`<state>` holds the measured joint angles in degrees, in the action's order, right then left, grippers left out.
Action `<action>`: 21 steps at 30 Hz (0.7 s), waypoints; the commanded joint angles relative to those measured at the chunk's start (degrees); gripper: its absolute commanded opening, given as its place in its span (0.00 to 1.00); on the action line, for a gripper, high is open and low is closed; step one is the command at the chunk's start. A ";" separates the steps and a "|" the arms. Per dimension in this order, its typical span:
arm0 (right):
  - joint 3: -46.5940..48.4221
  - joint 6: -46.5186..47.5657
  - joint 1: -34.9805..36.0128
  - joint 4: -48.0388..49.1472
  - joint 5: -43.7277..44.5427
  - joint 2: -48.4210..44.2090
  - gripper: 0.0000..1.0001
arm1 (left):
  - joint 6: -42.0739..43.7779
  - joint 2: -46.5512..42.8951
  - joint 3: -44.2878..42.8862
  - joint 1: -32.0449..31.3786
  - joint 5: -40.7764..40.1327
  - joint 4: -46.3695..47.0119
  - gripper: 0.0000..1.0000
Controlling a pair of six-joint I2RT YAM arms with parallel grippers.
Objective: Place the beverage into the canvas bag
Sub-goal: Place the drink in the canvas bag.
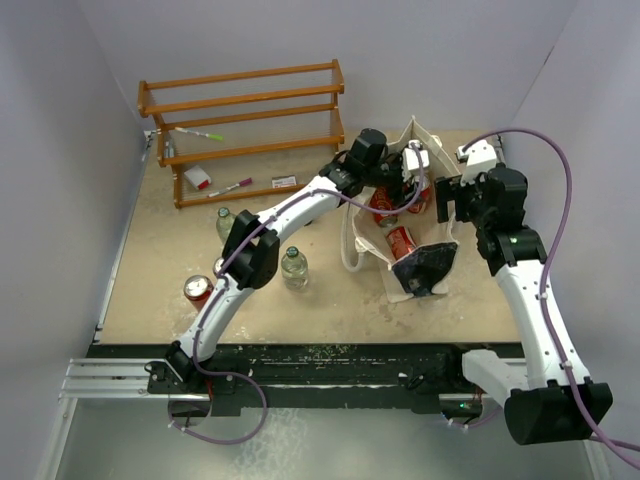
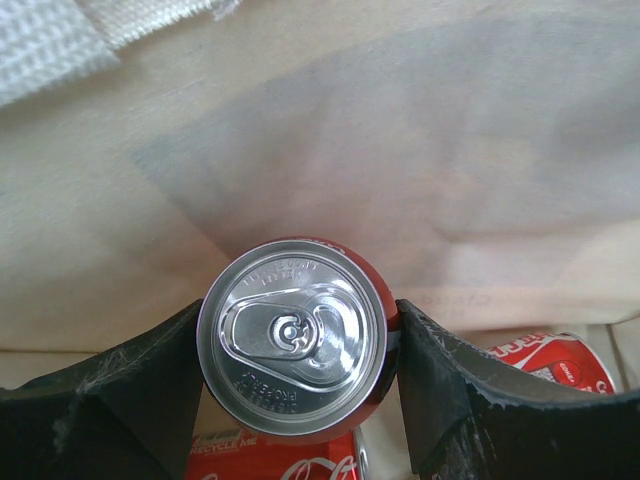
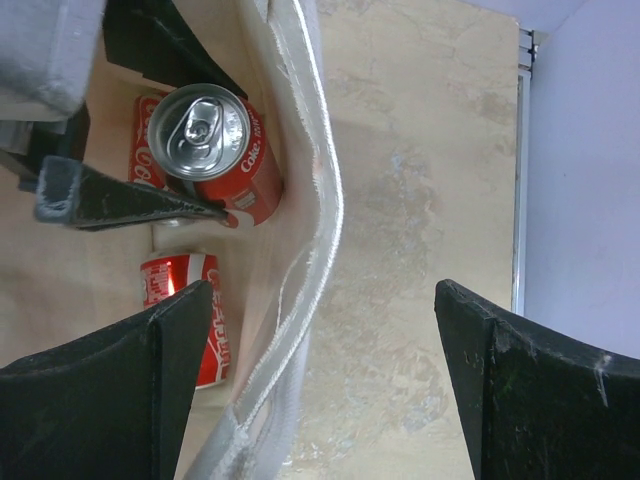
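Top external view: tan tabletop (image 1: 330,300); on it a large cream canvas bag with black printed panel (image 1: 425,268), mouth open upward. Left gripper (image 1: 402,175) inside bag mouth. Right gripper (image 1: 450,200) at bag's right rim.

Left wrist view: left gripper (image 2: 298,345) clamped on red aluminium soda can (image 2: 290,335), silver top toward the camera, inside bag beside its cream wall. Other red cans (image 2: 555,365) lower in bag. Touching them or not: cannot tell.

Right wrist view: right gripper (image 3: 320,370) spread wide, straddling bag rim, one finger inside, one outside, pinching nothing.

Risks, as judged:
- Limp, unheld rim sagging onto the can, or snagging the left fingers (image 3: 120,200) on withdrawal.
- On release, toppling or rolling off the cans beneath.

Seen only in one view:
- Unpinched rim: right wrist only.
- Centred grip on the can: left wrist only.
- Loose red can (image 1: 197,290) and glass bottles (image 1: 294,268), well left of bag: top external only.
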<state>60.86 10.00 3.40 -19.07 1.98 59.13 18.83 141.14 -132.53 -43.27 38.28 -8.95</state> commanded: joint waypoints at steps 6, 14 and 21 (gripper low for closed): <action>-2.39 0.06 -0.21 3.83 0.18 -4.44 0.92 | 5.99 3.41 -2.85 0.20 -1.76 2.80 0.00; -6.48 -0.41 -0.23 4.87 -0.08 -6.62 0.92 | 11.71 2.55 -1.81 0.20 -4.73 -7.48 0.00; -8.36 -0.76 -0.23 7.00 -0.47 -7.26 0.92 | 14.92 2.01 0.92 0.11 -4.72 -8.17 0.00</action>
<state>52.90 9.67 3.36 -16.25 1.98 53.17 30.41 142.91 -132.57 -44.03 34.17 -16.43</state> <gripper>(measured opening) 0.925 0.709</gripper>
